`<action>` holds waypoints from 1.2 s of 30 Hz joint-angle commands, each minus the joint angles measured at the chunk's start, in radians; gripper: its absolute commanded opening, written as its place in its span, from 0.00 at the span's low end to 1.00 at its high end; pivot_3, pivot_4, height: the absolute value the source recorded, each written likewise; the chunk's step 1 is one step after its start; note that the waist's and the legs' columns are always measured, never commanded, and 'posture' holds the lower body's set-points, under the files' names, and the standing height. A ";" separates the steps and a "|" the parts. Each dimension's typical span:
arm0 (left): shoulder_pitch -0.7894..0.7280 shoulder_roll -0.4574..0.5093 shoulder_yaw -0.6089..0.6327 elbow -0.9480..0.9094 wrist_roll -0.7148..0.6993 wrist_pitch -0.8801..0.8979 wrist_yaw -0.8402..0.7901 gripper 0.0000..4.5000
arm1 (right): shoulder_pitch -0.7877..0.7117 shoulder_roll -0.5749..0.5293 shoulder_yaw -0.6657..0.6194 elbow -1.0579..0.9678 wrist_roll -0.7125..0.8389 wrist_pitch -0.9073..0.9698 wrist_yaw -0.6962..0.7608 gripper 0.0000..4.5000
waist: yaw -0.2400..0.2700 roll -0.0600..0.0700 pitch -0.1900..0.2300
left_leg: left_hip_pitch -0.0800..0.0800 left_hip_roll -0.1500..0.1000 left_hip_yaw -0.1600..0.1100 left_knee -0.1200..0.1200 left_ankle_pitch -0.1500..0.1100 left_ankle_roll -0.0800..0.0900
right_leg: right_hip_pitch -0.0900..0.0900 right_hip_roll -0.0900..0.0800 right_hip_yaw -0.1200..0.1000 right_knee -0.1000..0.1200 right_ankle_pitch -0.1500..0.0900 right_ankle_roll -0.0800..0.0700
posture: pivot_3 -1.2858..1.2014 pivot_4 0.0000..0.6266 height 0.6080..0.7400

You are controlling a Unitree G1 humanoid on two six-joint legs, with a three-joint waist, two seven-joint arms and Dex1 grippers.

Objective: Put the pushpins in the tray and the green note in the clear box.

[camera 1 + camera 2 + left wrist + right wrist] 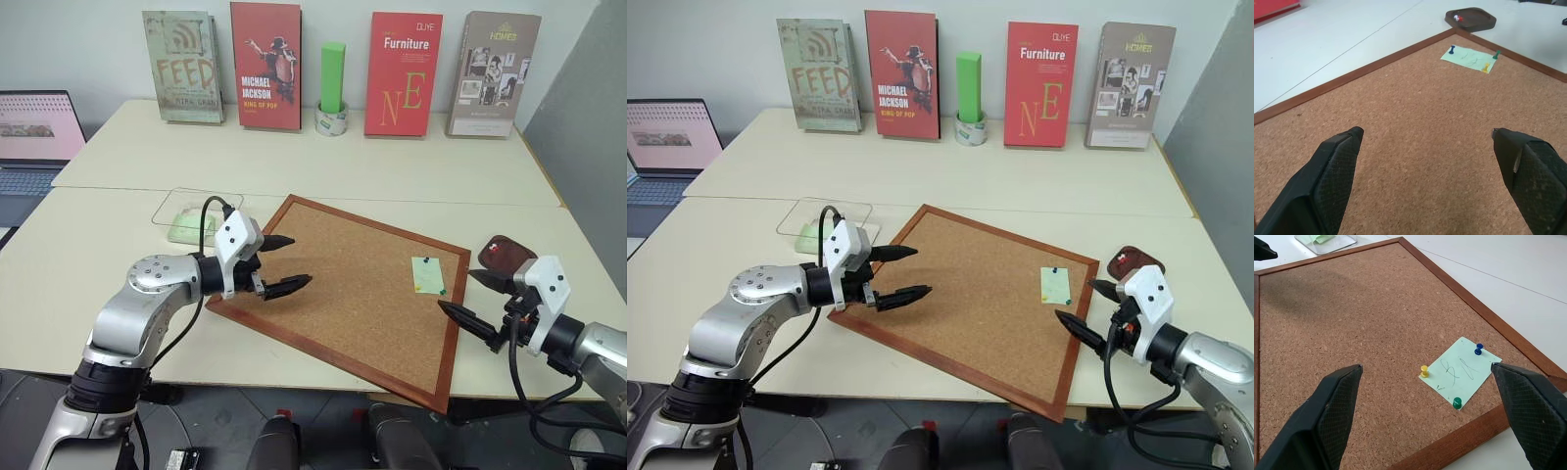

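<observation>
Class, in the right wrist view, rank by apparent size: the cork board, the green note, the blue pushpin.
1. cork board
2. green note
3. blue pushpin

All lie on one surface, so nearness hardly affects the order.

Left gripper (1427,142) spread wide over cork board (1415,132). Ahead, toward the far corner: green note (1470,58) pinned flat by blue, green and yellow pushpins (1451,49). Beyond the frame, tray (1476,18).

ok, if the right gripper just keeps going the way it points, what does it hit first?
Likely the cork board: the right gripper aims forward and slightly down over it, fingers open. The green note with its pushpins lies just ahead, so it may land there, though depth is hard to judge.
</observation>
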 commanded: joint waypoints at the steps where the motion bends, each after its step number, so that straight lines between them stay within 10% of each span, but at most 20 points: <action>1: -0.026 -0.028 -0.011 -0.014 0.022 -0.036 0.023 0.92 | -0.008 -0.005 -0.005 -0.023 0.005 -0.007 -0.001 1.00 | 0.000 0.000 0.000 | 0.000 0.000 0.000 0.000 0.000 0.000 | 0.000 0.000 0.000 0.000 0.000 0.000 | 0.52 0.24 1.00; 23: -0.100 -0.273 -0.220 0.193 0.224 -0.289 0.056 0.01 | -0.063 0.028 0.061 -0.014 -0.038 -0.039 -0.052 1.00 | 0.002 0.000 0.000 | 0.000 -0.001 0.000 0.001 0.000 0.000 | 0.001 0.000 0.000 0.000 0.001 0.002 | 0.52 0.24 1.00; 36: -0.102 -0.332 -0.282 0.345 0.301 -0.347 0.034 0.01 | -0.220 0.089 0.150 0.182 -0.164 -0.058 -0.128 1.00 | 0.000 0.000 0.000 | 0.000 -0.001 0.000 0.001 0.000 0.000 | 0.001 0.000 0.001 0.000 0.002 0.004 | 0.52 0.24 1.00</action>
